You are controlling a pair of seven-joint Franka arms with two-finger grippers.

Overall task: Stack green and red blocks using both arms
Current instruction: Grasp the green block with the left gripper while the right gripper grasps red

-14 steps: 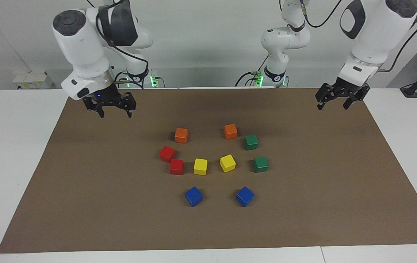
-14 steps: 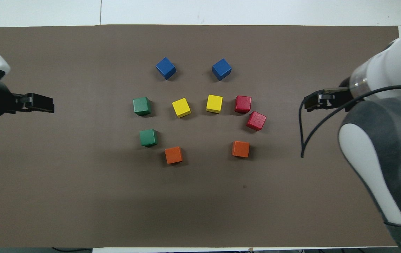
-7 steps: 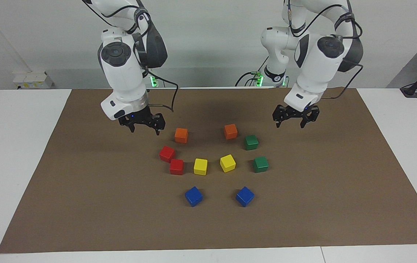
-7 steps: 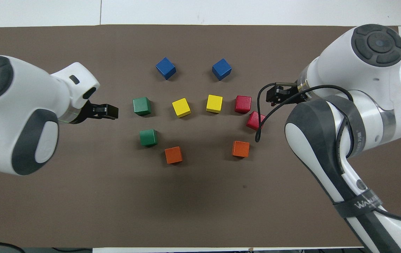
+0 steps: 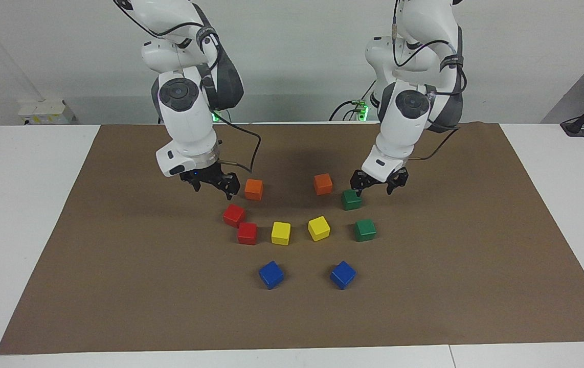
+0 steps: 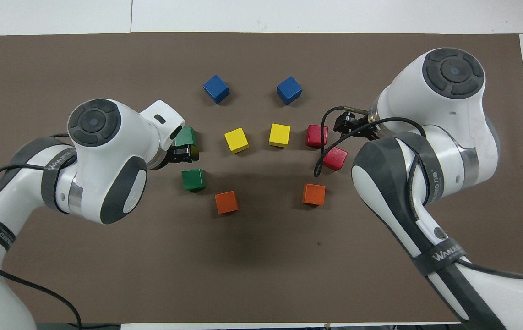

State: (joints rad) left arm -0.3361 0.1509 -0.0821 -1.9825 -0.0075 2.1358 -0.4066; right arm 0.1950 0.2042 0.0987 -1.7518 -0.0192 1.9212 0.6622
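Two green blocks (image 5: 352,199) (image 5: 364,230) lie on the brown mat (image 5: 118,266) toward the left arm's end. In the overhead view they show as one block in full (image 6: 193,179) and one partly covered (image 6: 188,136). Two red blocks (image 5: 233,215) (image 5: 247,233) touch at a corner toward the right arm's end and also show in the overhead view (image 6: 317,136) (image 6: 335,158). My left gripper (image 5: 374,186) (image 6: 183,153) hangs open and empty above the green blocks. My right gripper (image 5: 214,188) (image 6: 351,124) hangs open and empty above the mat beside the red blocks.
Two orange cubes (image 5: 253,189) (image 5: 323,183) lie nearest the robots. Two yellow cubes (image 5: 281,233) (image 5: 318,228) lie between the red and green pairs. Two blue cubes (image 5: 271,274) (image 5: 343,274) lie farthest. A white table (image 5: 16,204) surrounds the mat.
Both arms have swung in from the mat's ends toward the middle and come lower. The left gripper is now at the green blocks, the right at the red. No cube has moved.
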